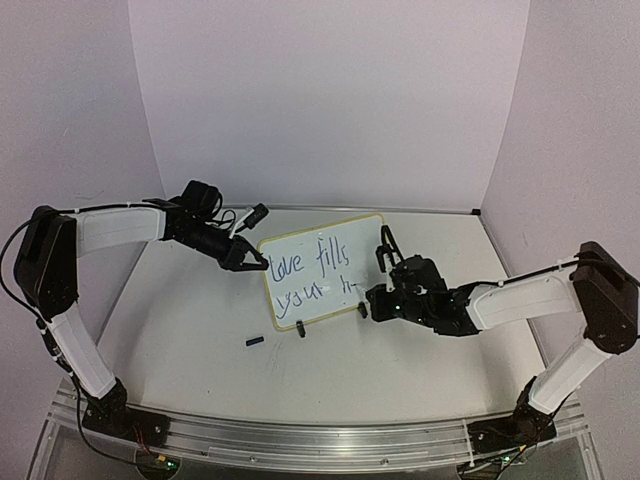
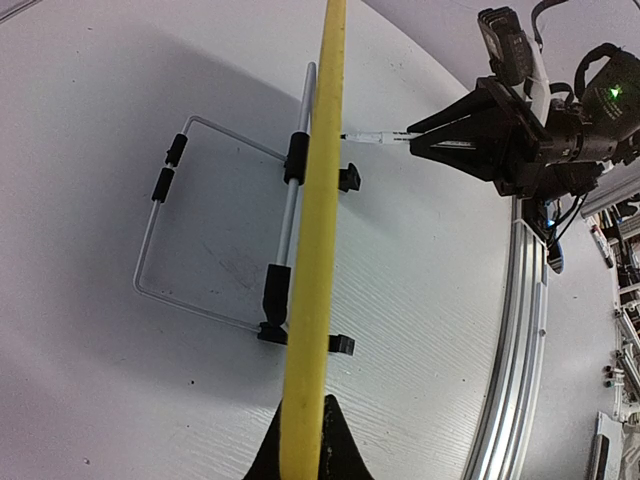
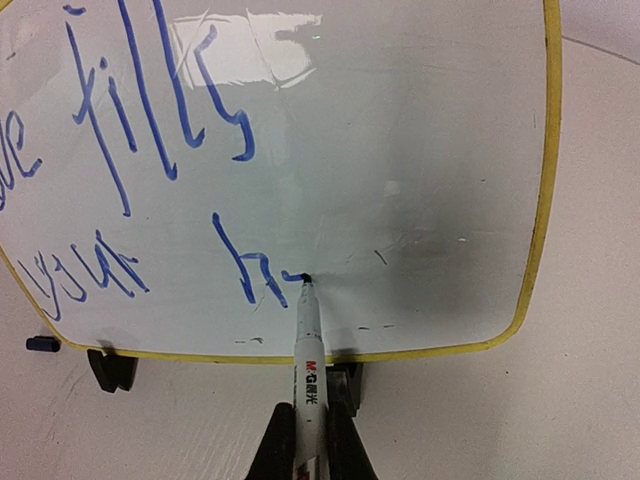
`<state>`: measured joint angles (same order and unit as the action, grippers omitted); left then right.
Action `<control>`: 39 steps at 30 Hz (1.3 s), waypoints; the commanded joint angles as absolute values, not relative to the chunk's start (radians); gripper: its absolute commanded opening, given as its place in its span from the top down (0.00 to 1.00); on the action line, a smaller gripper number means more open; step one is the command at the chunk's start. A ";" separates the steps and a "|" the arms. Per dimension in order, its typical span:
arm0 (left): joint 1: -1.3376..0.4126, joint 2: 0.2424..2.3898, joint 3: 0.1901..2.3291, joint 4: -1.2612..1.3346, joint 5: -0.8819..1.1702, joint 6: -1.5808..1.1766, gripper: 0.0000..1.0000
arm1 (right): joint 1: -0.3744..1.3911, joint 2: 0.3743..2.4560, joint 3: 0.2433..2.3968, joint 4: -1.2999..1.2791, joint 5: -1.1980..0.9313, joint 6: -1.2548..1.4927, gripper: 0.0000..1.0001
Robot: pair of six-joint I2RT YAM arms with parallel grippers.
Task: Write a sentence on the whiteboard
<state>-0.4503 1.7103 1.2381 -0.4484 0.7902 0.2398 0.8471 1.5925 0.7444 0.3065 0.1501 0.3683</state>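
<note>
Step in hand: writing, fourth word. Your right claw (image 3: 308, 452) is clamping the marker (image 3: 306, 350), and the tip is touching the board (image 3: 440, 150) just right of an "h" on the lower line. The sentence (image 1: 305, 268) is reading "love fills" above and "your h" below, so the last word is barely begun. I'm judging the task as past halfway.

Your left claw (image 2: 300, 445) is pinching the board's yellow rim (image 2: 320, 200) and steadying it. The board is standing upright on its feet (image 3: 112, 368) mid-table (image 1: 200, 350), between the two arms.

Next move, as I'm reading it: you're needing short strokes rightward along the lower line. There's room enough toward the right rim. Go light, since pushing hard risks tipping the board back against the left hold.

Views:
- Right wrist is giving tip contact and letter shapes, which overhead is blurring.
- Left wrist is showing the board edge-on, plus the wire stand (image 2: 215, 220) behind it, which is hidden in the other two.
- Overhead is placing both arms, and a small dark piece (image 1: 254, 341) lying on the table in front of the board's left corner.
</note>
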 commanded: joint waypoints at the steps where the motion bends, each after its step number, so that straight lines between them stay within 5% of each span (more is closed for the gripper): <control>1: -0.457 1.690 1.258 -0.492 0.703 0.308 1.00 | 0.836 1.554 0.768 0.292 0.221 0.360 1.00; 39: -0.457 1.699 1.259 -0.492 0.704 0.308 1.00 | 0.837 1.581 0.756 0.336 0.108 0.341 1.00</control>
